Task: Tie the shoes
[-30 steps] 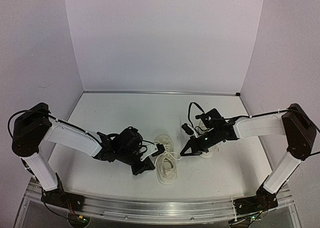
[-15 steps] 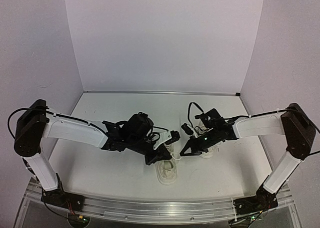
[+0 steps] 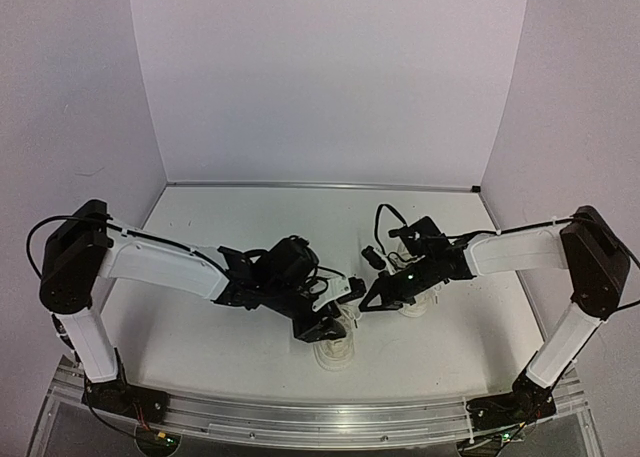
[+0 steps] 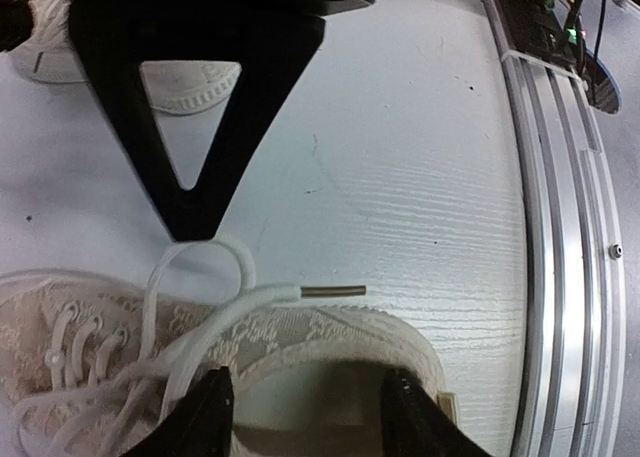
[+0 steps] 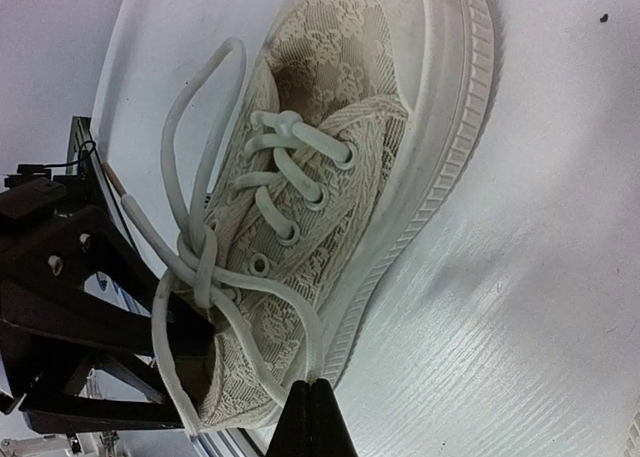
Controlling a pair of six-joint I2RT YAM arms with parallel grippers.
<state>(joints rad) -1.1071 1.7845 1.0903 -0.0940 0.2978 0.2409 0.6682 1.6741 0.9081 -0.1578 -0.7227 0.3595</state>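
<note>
My left gripper (image 4: pixel 305 387) hangs just over the near shoe (image 5: pixel 345 177), and its two fingers (image 4: pixel 212 412) stand spread apart with nothing pinched between them. In my left wrist view only the tips of these fingers come in at the bottom edge. Between them I see the open heel end of the shoe, which is cut off by the frame.

My right gripper (image 5: pixel 312 397) has its fingers pressed together into one point. It is beside the sole of the same shoe, on the table (image 4: pixel 420 177). A loop of the lace (image 5: pixel 200 257) comes up to this point, but I cannot tell if the lace is caught in it or only lies against it. The right wrist view shows the place where they meet. In the left wrist view the dark tip covers it.

One lace end with a brown tip (image 4: pixel 335 291) lies free on the table, just beside the shoe. The laces are crossed, but the crossing is loose.

The other shoe (image 4: pixel 190 82) I see only in pieces, partly through the triangular hole of my right gripper. From above it is almost hidden under my right arm. The near shoe is also mostly covered there by my left gripper. The rail (image 4: pixel 560 227) runs along the table edge.
</note>
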